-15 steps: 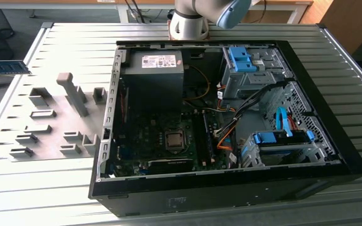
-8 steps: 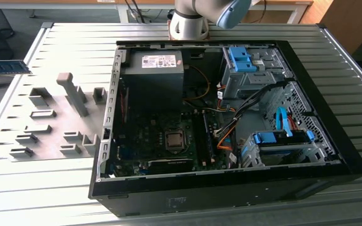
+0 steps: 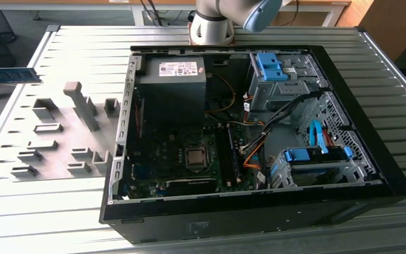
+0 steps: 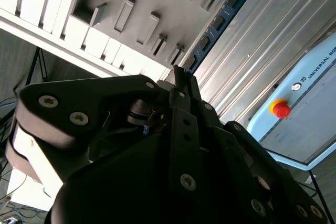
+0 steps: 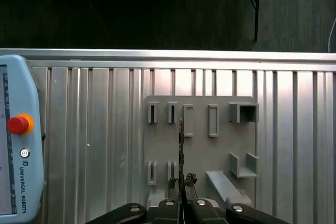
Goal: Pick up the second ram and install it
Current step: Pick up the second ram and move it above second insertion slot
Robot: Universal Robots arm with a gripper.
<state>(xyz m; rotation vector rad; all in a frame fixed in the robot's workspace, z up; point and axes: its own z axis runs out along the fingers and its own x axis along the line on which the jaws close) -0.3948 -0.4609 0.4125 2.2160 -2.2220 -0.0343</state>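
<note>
end effector clamps second ram, its length pointing straight outward.

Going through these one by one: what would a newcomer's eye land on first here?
An open computer case sits in the middle of the slatted table in the exterior view. In both wrist views the gripper has its jaws closed on the second ram, a thin blue-green strip with the grey holder plate behind it. A red button stands out on the pendant lying beside that plate.
</note>
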